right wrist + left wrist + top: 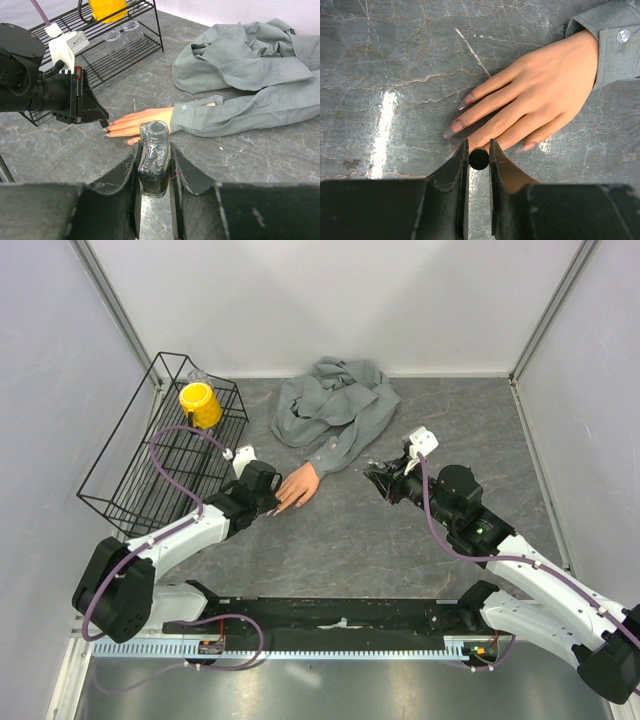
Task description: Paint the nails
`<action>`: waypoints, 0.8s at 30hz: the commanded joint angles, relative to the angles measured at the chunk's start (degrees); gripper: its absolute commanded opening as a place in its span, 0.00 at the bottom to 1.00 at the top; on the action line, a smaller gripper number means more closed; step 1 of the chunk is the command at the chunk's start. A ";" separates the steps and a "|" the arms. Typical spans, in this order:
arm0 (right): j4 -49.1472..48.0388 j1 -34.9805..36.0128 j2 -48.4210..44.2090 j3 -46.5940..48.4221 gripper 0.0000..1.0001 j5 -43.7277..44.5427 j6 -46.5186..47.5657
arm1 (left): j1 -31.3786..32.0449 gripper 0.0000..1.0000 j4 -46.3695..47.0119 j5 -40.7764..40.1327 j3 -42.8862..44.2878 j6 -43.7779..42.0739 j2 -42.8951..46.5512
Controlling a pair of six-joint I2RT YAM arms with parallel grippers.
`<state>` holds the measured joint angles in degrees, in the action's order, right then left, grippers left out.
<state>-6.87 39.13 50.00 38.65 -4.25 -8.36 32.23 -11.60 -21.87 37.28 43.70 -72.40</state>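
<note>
While reaching low and forward from the left, pinches a black brush cap (479, 159) between the narrowed jaws of the left gripper (479, 146), right over the fingertips of the mannequin hand (540, 85). Palm down on the marbled table (395, 60), fingers spread toward that gripper, grey shirt sleeve (615, 45) at the wrist. Long, pale pinkish nails (466, 101), 3 in clear sight. Opposite, elbow bent, wrist aimed at the hand: right gripper (155, 148) clamped on an upright, open nail polish bottle (152, 167), well apart from the fingers.

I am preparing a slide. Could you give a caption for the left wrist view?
Left gripper, closed on a small black round part, poised at the long nails of the mannequin hand.
</note>
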 commanded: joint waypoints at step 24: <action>-3.50 -0.55 -0.16 -0.25 0.00 -0.85 -0.78 | -0.32 0.02 1.14 -1.77 -0.18 -1.34 0.86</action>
<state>-6.87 38.98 50.00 38.59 -4.29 -8.40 32.21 -11.40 -21.02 37.45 43.68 -72.86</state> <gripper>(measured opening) 0.294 0.213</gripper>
